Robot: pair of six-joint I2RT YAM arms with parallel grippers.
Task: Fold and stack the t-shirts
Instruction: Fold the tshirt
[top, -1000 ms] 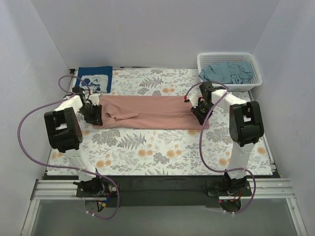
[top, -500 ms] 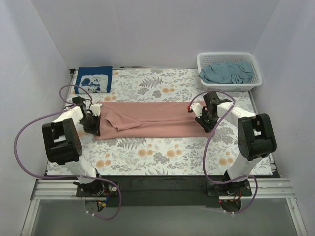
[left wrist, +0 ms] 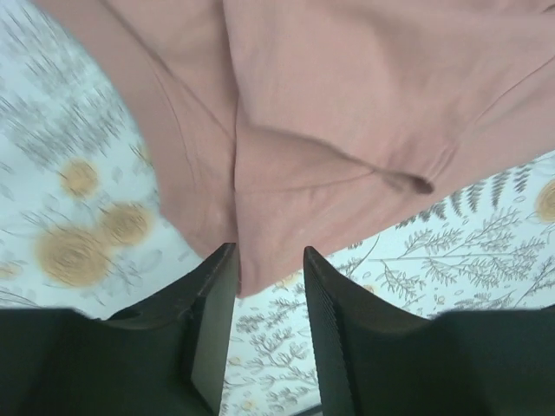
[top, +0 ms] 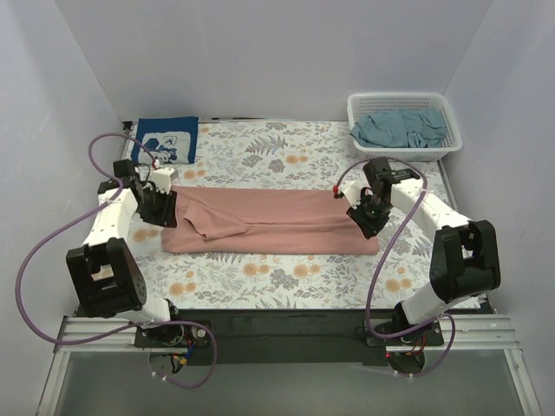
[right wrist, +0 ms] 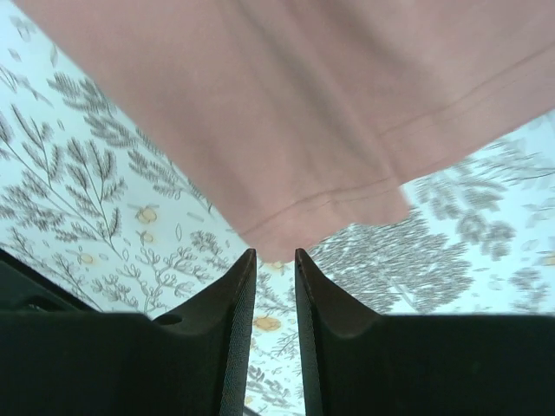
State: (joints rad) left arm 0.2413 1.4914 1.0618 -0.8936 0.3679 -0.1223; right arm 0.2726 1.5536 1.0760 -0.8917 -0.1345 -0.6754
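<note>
**Pink t-shirt stretched flat between both sets of fingers**

You have the pink t-shirt [top: 277,221] lying as one long band on the worktop [top: 286,277], and it spans the whole gap from the left fingers [left wrist: 208,338] to the right fingers [right wrist: 234,347]. Judge it light, limp and without stiffness; it will sag, crease and drag on the floral covering instead of keeping any shape. Take it by the short ends, at the doubled hem or a corner, where several layers give the pads something to bite on. Avoid the middle, where a single loose layer would just bunch.

Your left fingers stand clearly apart, with a fair gap between them; the end of the band lies on the worktop below them, a small sleeve fold lies just beyond the tips, and neither pad looks pressed onto the cloth. Your right fingers leave only a narrow slit, and the worktop shows through it; the hem lies below the raised tips, so they neither nip it nor touch it.

Beyond the left fingers, at the far edge, the navy t-shirt [top: 166,139] lies folded square. Well beyond the right fingers, the basket [top: 408,153] holds the grey-teal t-shirt [top: 399,128], crumpled.
</note>
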